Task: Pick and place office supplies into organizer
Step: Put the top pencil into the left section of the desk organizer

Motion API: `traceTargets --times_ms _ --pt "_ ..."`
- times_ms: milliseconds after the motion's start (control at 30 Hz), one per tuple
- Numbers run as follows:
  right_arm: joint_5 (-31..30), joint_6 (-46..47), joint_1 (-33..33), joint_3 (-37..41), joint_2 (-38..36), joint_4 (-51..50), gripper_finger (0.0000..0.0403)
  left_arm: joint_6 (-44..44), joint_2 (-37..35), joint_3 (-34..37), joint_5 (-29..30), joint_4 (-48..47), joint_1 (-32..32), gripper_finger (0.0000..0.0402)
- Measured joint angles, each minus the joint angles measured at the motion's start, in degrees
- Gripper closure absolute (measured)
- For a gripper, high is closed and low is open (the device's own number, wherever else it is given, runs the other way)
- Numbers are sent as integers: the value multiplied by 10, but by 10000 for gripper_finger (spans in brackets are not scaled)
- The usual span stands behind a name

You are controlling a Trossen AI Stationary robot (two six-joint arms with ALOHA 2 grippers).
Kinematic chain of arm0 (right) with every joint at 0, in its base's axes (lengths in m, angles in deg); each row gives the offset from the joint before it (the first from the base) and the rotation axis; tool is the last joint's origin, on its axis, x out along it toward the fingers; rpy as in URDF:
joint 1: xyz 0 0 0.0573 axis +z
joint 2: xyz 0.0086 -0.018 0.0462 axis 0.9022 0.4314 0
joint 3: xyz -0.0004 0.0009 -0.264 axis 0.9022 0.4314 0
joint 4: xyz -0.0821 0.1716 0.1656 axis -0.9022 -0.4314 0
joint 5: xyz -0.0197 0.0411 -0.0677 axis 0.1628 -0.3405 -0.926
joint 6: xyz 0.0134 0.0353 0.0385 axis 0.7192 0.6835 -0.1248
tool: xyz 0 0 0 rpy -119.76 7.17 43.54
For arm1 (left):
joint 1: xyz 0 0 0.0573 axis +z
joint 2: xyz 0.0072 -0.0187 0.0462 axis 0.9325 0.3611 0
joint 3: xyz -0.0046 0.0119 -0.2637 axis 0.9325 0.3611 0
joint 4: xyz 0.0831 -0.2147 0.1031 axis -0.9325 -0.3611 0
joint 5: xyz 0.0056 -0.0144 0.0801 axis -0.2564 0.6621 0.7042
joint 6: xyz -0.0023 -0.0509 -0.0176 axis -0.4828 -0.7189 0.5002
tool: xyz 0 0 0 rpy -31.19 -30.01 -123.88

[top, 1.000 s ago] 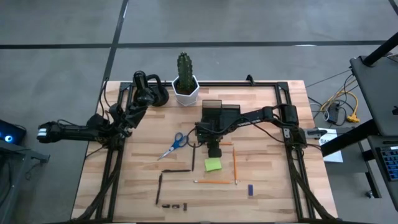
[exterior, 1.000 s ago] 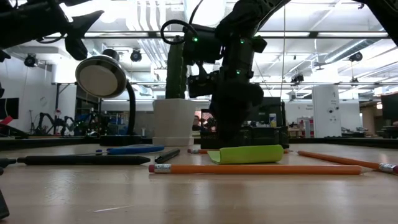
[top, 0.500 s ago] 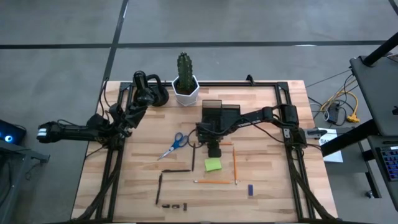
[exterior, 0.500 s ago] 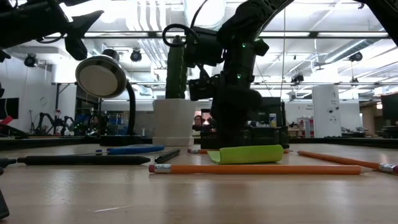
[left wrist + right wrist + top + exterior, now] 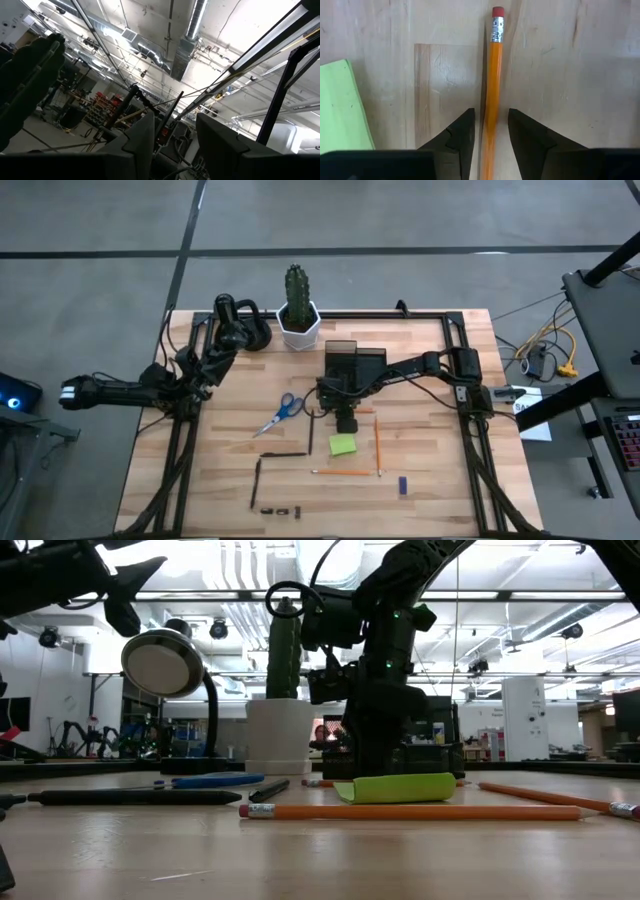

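pencil: thin orange pencil [image 5: 491, 95] lies flat between the right gripper [image 5: 490, 127] jaws, eraser end pointing away from the wrist
jaws: part open, straddling it, grip can't tell
change: right gripper moved slightly down

Robotics lab in an open industrial hall.

The wooden desk [image 5: 230, 480] stands on a grey concrete floor [image 5: 100, 270] marked with dark lines. Above the desk, exposed metal ducting [image 5: 192, 27], pipes and strip lights [image 5: 520, 597] run across a bare white ceiling. Behind the desk, the low view shows a long open room with white columns [image 5: 522, 715], shelving and equipment racks. Right of the desk, loose yellow and orange cables [image 5: 560, 352] lie on the floor beside a dark equipment stand [image 5: 605, 330].
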Motion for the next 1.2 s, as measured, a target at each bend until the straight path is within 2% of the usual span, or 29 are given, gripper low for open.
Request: traceTargets --times_ms 667,1200 --pt "5 -12 0 4 0 1 388 0 0 0 0 0 0 272" --pt "15 25 0 0 -2 -15 392 0 -1 0 0 0 0 272"
